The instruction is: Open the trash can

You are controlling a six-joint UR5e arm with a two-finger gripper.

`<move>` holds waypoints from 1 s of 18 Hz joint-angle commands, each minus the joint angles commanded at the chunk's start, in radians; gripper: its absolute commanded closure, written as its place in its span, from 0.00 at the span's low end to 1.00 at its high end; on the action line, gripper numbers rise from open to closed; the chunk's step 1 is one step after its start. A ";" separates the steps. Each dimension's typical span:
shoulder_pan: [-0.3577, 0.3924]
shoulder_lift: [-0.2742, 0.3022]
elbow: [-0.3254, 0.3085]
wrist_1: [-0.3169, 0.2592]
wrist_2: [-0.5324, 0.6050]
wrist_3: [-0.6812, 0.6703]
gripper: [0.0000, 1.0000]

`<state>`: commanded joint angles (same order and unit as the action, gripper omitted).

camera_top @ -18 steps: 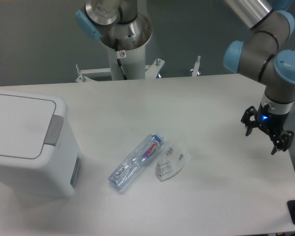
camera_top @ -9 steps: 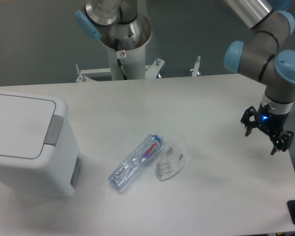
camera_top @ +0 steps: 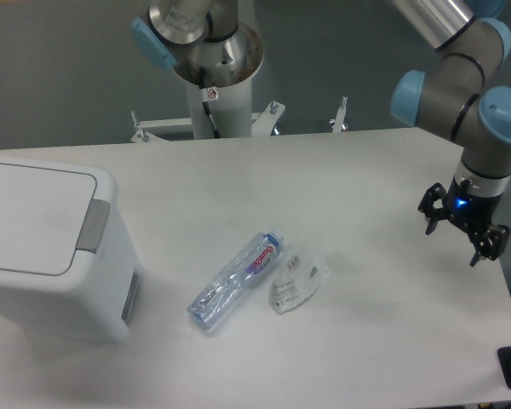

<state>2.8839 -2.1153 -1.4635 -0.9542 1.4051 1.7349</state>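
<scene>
The trash can (camera_top: 47,247) is a large white boxy bin at the table's left edge. Its flat lid is down, with a grey push tab (camera_top: 93,227) on the right edge and a grey strip on its right side. My gripper (camera_top: 452,244) hangs over the table's far right side, far from the bin. Its fingers are spread apart with nothing between them, so it is open.
A clear plastic bottle (camera_top: 235,280) with a blue cap lies on its side near the table's middle. A crumpled clear plastic wrapper (camera_top: 296,279) lies right beside it. The white robot base column (camera_top: 215,72) stands behind the table's far edge.
The arm and gripper have shifted very slightly to the right. Nothing else has moved.
</scene>
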 joint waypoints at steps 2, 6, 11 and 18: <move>0.012 -0.002 0.002 0.000 0.000 0.000 0.00; 0.009 -0.003 0.008 0.000 0.003 -0.006 0.00; -0.084 0.037 0.034 -0.037 -0.005 -0.308 0.00; -0.176 0.084 0.054 -0.051 -0.165 -0.688 0.00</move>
<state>2.7076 -2.0311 -1.4097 -1.0048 1.2396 1.0465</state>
